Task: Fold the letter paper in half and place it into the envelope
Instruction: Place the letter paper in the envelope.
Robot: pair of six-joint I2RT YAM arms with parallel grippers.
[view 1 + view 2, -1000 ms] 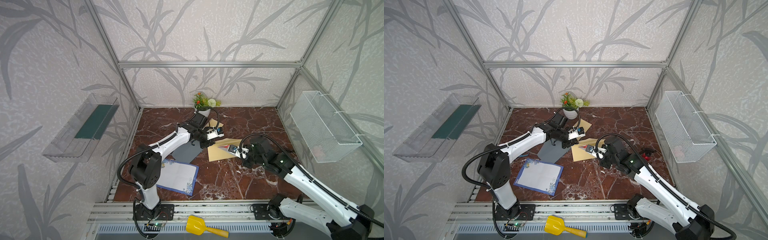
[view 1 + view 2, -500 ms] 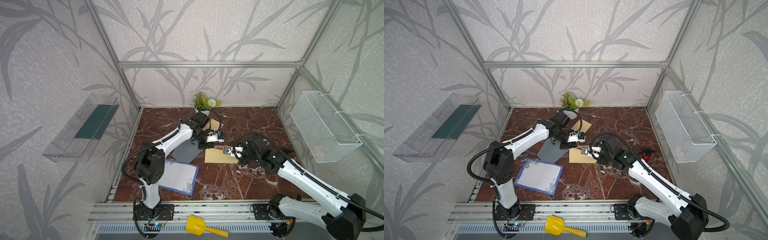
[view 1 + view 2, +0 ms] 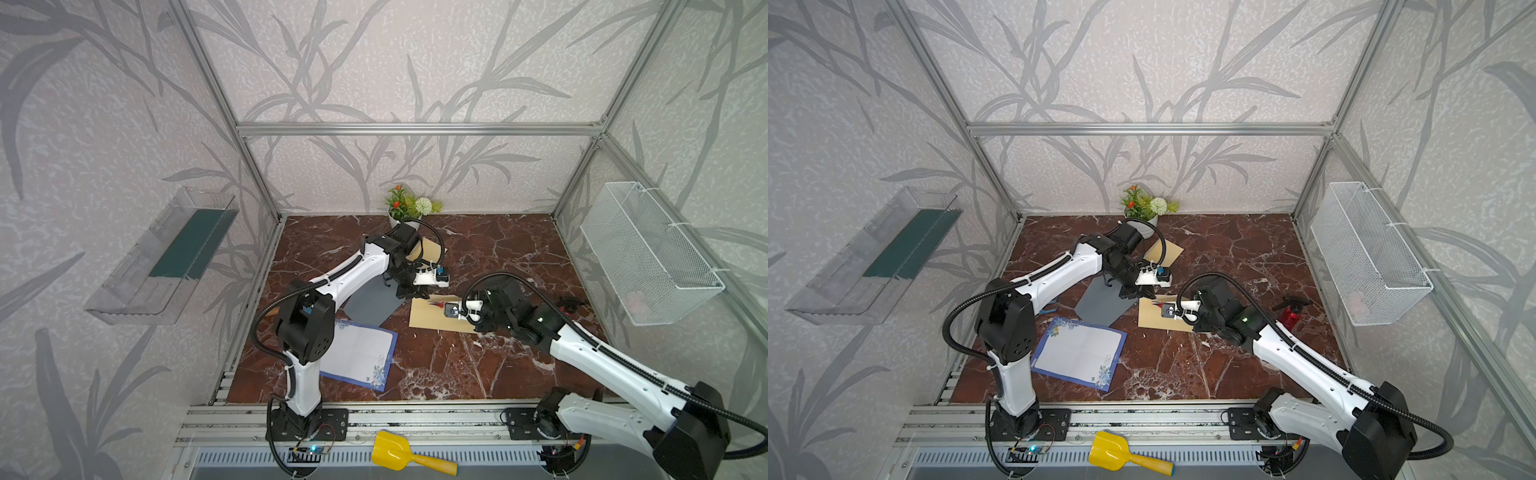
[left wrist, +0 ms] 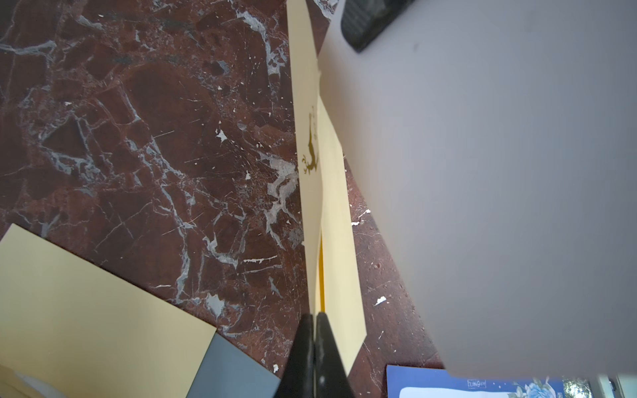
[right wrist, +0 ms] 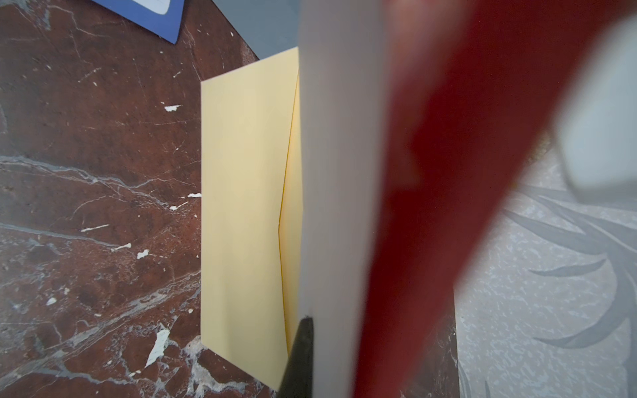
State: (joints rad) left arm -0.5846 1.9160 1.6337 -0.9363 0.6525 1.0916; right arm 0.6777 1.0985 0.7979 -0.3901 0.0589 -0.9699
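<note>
Two grippers: left gripper and right gripper come close together mid-desk at the envelope.
Envelope: cream paper envelope held up off the red-brown marble desk by the left gripper, flap lifted.
Left jaws: together, pinching the edge of the raised flap.
Right jaws: clamped on white letter paper, with a red blur behind it.
Paper to envelope: held edge-on just beside the envelope's open mouth; cannot tell whether it has entered.
Aside: blue-bordered white sheet lies flat near the left arm's base, well apart from both jaws.
</note>
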